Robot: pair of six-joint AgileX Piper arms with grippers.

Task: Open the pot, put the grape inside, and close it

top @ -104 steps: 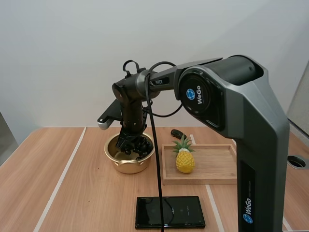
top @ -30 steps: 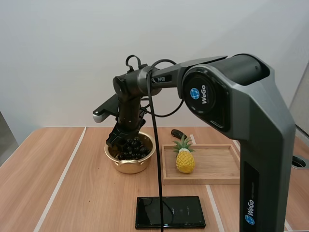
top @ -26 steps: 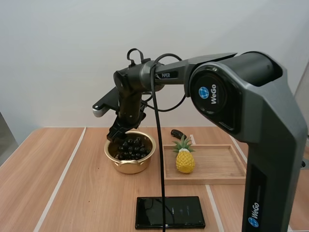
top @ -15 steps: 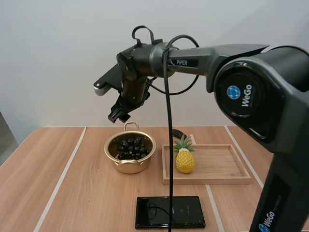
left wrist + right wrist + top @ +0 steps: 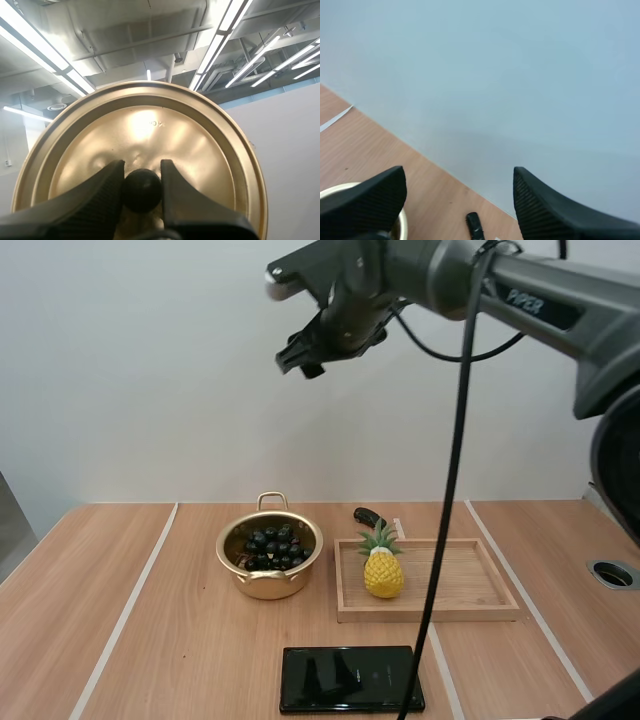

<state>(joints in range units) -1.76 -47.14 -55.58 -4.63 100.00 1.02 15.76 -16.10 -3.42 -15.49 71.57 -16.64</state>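
Pot [image 5: 270, 575] sitting upright w/ grapes [image 5: 270, 544] inside
L tool [image 5: 142, 171] pinching lid [image 5: 145, 125] by knob [image 5: 142, 190]; R tool [image 5: 298, 358] hanging open, high up.

The lid [image 5: 145, 125] runs off the frame's edge behind the left claw [image 5: 141, 170]. The right claw [image 5: 459, 175] covers part of the pot [image 5: 335, 189] in its own view. The dark item [image 5: 367, 516] behind the pineapple [image 5: 381, 565] is too small to identify.

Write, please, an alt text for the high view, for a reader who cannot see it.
An open gold pot with dark grapes inside stands on a wooden table. Beside it a wooden tray holds a pineapple, and a black phone lies in front. The right gripper hangs high above the table.
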